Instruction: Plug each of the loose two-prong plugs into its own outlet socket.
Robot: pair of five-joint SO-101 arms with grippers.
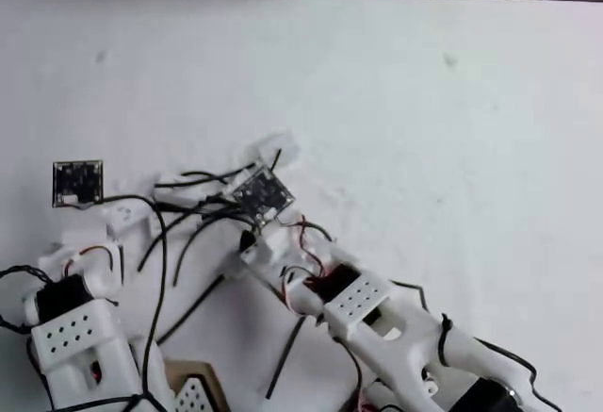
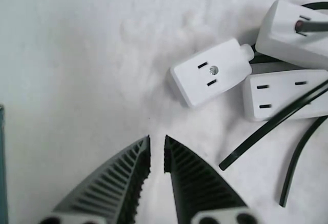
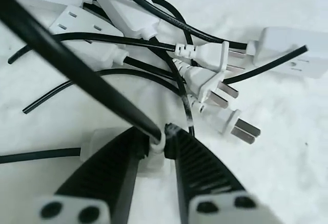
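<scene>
Right wrist view: we see the right tool [image 3: 158,142] closed on a white plug [image 3: 156,146] at the edge of the tangle [image 3: 154,55] of black cords. The plug's own cord [image 3: 66,62] runs up and away from the fingers. Inside the tangle lie three loose plugs [image 3: 202,80], prongs bare and one pointing toward a socket [image 3: 292,49] on the tangle's far side. The closest prongs come right up to that socket, though we cannot tell whether they touch it. Two more socket blocks [image 3: 84,24] lie on the opposite side of the tangle, with cords crossing over them.

In the left wrist view, the left tool [image 2: 157,142] has its ribbed fingers nearly together, with a thin gap between the tips and nothing in it. It points at bare surface [image 2: 77,55] beside the tangle. An outlet [image 2: 212,78] lies face up at the tangle's edge, its slots unfilled, apart from the tool.

In the high view, the right arm's end is in the tangle and the left arm's end is beside it.
</scene>
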